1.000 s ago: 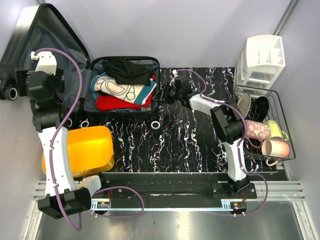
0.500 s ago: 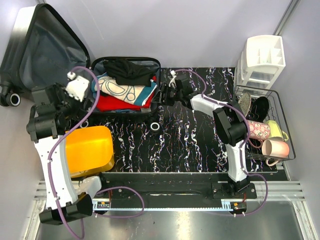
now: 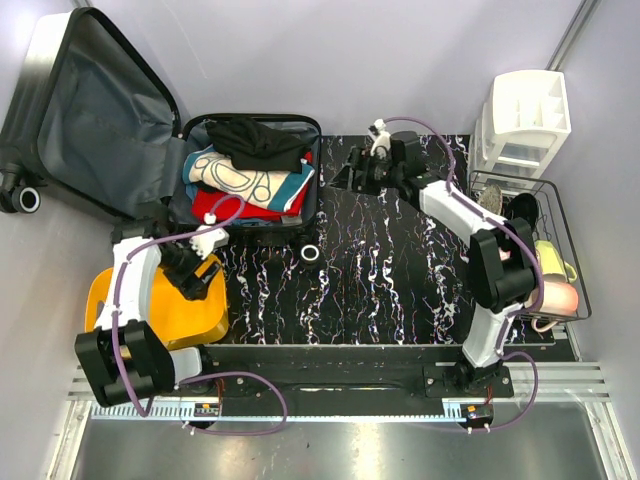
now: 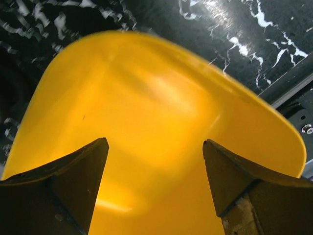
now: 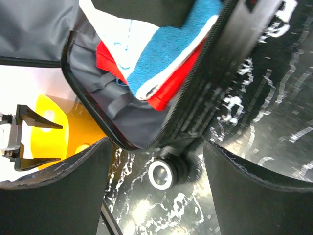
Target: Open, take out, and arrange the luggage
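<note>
Luggage (image 3: 100, 120) lies open at far left, lid thrown back, opening done, clothes (image 3: 245, 185) not yet taken out or arranged; left gripper (image 4: 155, 143) over bin (image 4: 161, 98), jaws spread, empty; right gripper (image 5: 156, 144) beside luggage, jaws spread, empty.

One overhead, two wrist cams
Overhead looks straight down on the whole table (image 3: 380, 280). Left wrist sits tight on the yellow bin (image 4: 156, 112) just past the left gripper (image 4: 155, 143); right wrist faces the luggage (image 5: 122, 122) past the right gripper (image 5: 157, 146), same bin beyond.
</note>
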